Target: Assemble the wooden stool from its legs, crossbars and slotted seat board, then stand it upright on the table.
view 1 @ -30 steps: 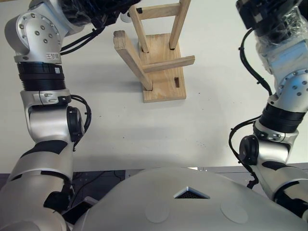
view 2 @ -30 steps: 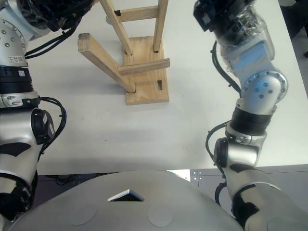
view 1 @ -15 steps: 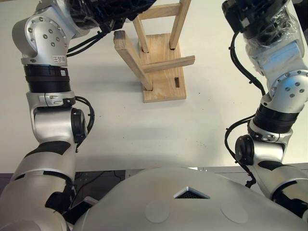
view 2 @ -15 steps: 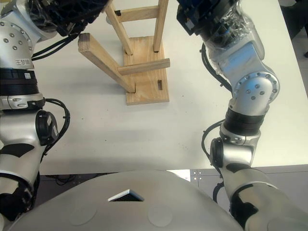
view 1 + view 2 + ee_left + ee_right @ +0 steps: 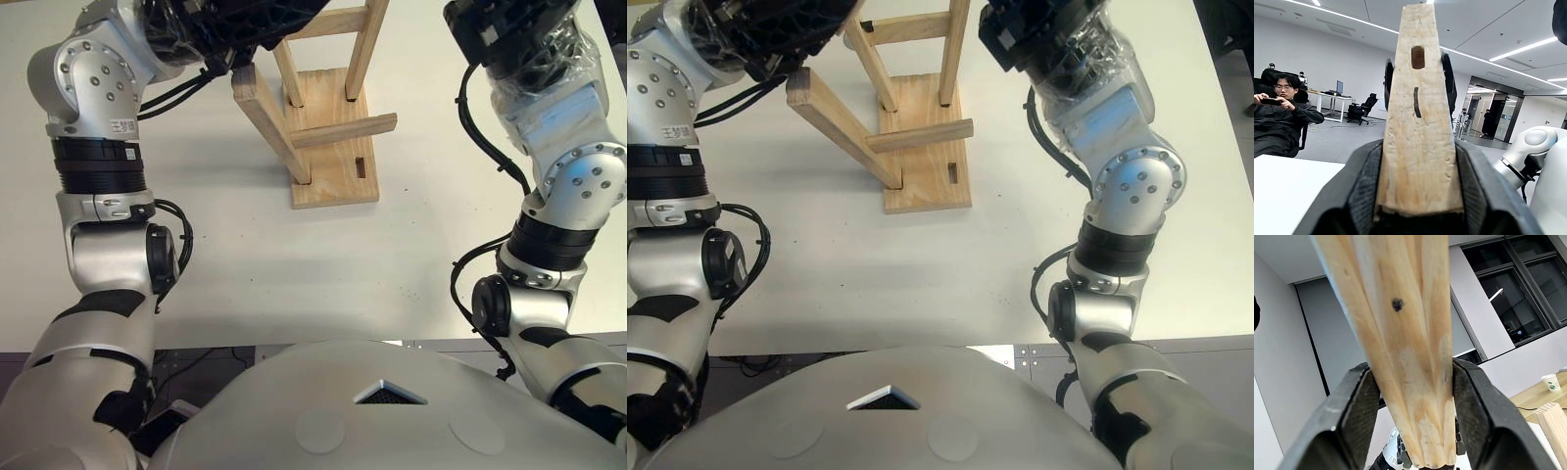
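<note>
The stool lies upside down, its slotted seat board (image 5: 333, 168) flat on the white table (image 5: 294, 264). Two legs (image 5: 364, 49) rise from the board, joined by a crossbar (image 5: 328, 22) at the top edge. A third leg (image 5: 266, 119) leans out to the left, tied to a lower crossbar (image 5: 345, 129). One slot (image 5: 361, 167) in the board stands bare. My left gripper (image 5: 1427, 156) is shut on a wooden leg (image 5: 1418, 147) with a hole near its end. Wooden leg stock (image 5: 1400, 333) is clamped in my right gripper (image 5: 1415, 416), which is shut on it.
Both forearms (image 5: 93, 69) (image 5: 549, 78) hang over the table's far half, either side of the stool. A paper cup (image 5: 1551, 382) stands on a surface in the right wrist view. Bare table stretches in front of the seat board to the near edge.
Both arms have swung inward toward the stool, the left to the right and the right to the left. The stool has stayed where it was.
</note>
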Controlling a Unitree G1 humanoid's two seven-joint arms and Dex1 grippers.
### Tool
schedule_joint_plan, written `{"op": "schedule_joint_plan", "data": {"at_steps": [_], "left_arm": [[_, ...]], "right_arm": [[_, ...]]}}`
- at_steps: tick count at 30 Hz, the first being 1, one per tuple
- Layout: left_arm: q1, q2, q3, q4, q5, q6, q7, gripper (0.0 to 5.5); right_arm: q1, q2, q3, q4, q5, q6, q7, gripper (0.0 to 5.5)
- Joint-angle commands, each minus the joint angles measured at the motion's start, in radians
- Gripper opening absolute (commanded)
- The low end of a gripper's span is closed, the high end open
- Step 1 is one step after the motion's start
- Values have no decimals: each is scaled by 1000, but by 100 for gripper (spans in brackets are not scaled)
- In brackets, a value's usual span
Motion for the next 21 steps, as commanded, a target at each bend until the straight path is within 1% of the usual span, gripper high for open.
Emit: {"op": "schedule_joint_plan", "data": {"at_steps": [1, 2, 4, 5, 7, 10, 14, 17, 21], "left_arm": [[-30, -14, 10, 56, 64, -64, 71, 249], [-38, -11, 15, 77, 73, -77, 76, 273], [-40, 10, 22, 119, 97, -109, 71, 304], [-32, 25, 27, 124, 106, -118, 66, 310], [-15, 54, 44, 128, 111, -124, 62, 338], [6, 81, 64, 146, 122, -134, 63, 395], [84, 140, 67, 170, 178, -183, 55, 449], [197, 209, 16, 192, 276, -277, -10, 453], [326, 235, -69, 189, 389, -418, -73, 453]], "right_arm": [[-20, -11, 3, 3, -33, 0, 30, 213], [-17, -18, 3, 8, -52, -5, 40, 213], [-10, -35, -3, 26, -94, -16, 63, 213], [-4, -43, -9, 35, -115, -21, 74, 213], [11, -59, -27, 50, -151, -31, 96, 211], [36, -78, -55, 74, -194, -54, 119, 206], [63, -111, -70, 191, -321, -126, 185, 206], [85, -132, -68, 307, -424, -195, 251, 206], [123, -137, -59, 406, -506, -250, 316, 206]]}}
